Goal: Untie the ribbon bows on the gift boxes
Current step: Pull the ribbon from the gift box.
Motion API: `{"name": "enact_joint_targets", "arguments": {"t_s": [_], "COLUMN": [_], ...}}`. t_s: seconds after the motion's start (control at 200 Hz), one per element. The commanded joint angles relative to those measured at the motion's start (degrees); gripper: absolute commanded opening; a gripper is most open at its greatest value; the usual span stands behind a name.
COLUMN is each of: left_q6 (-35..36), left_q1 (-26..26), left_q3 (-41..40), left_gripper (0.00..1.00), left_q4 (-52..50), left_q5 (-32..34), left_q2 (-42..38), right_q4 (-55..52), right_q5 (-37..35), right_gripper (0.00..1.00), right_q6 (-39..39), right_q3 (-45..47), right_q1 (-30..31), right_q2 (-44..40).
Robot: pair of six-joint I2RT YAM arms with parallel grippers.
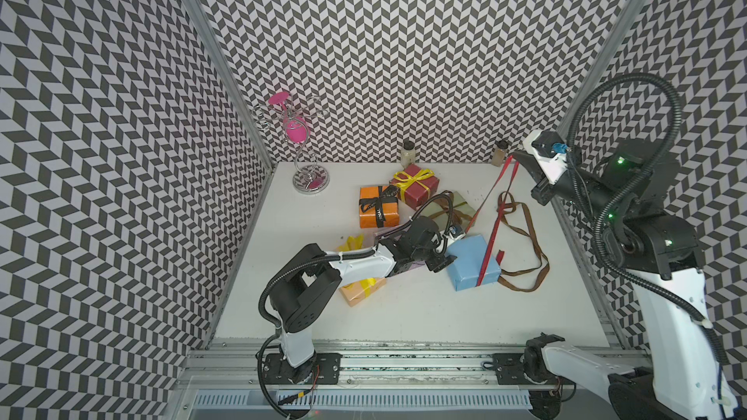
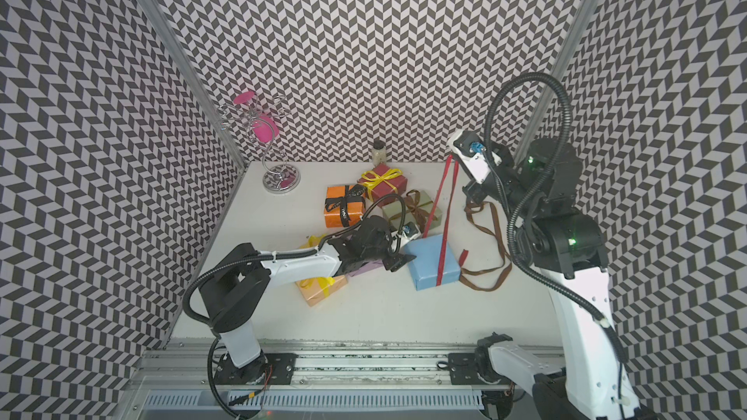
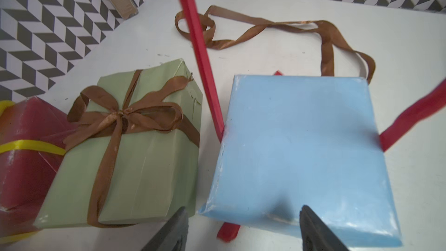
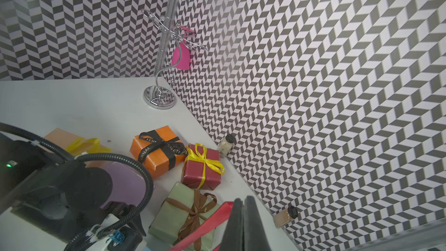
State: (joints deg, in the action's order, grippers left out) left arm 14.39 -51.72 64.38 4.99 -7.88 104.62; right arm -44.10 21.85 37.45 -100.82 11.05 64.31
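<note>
My right gripper (image 1: 516, 156) is raised near the back right wall, shut on the shiny red ribbon (image 1: 491, 232). The ribbon runs taut from it down over the light blue box (image 1: 472, 262). My left gripper (image 3: 243, 210) stands open at that box's near edge, its jaws spread either side with nothing between them. A loose brown ribbon (image 1: 529, 244) lies beside the blue box. Tied bows remain on the sage green box (image 3: 135, 146), the dark red box (image 1: 416, 185) and the orange box (image 1: 378, 207). The peach box (image 1: 359, 290) and the lilac box (image 4: 125, 179) sit partly under my left arm.
A chrome wire stand (image 1: 301, 147) with pink pieces stands at the back left corner. Two small spice jars (image 1: 408, 153) (image 1: 500, 153) stand against the back wall. Patterned walls close in three sides, and the arm rail runs along the front.
</note>
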Motion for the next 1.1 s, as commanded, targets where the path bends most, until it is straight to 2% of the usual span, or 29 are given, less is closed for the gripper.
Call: {"name": "enact_joint_targets", "arguments": {"t_s": [0.0, 0.34, 0.711, 0.891, 1.092], "left_q6": [-1.4, -1.7, -1.5, -1.3, -1.3], "left_q1": [-0.1, -1.6, -1.6, -1.6, -1.5], "left_q3": [2.9, 3.9, 3.7, 3.6, 3.2], "left_gripper": [0.74, 0.75, 0.75, 0.75, 0.74], "left_q4": [1.4, 1.0, 0.3, 0.2, 0.2], "left_q5": [1.1, 3.4, 4.2, 4.2, 4.2], "left_q2": [0.4, 2.9, 4.4, 4.7, 4.6], "right_q4": [3.6, 2.2, 3.5, 4.3, 8.7], "right_q5": [-0.9, -3.8, -14.1, -15.5, -25.4], "right_gripper": [0.00, 0.00, 0.00, 0.00, 0.00], "right_q6": [1.2, 4.2, 7.7, 7.8, 9.0], "right_q3": [-2.4, -9.7, -18.6, -24.7, -22.0], "right_q1": [-0.3, -0.3, -0.3, -0.3, -0.3], "right_q2": [0.4, 2.0, 3.4, 4.5, 2.9]}}
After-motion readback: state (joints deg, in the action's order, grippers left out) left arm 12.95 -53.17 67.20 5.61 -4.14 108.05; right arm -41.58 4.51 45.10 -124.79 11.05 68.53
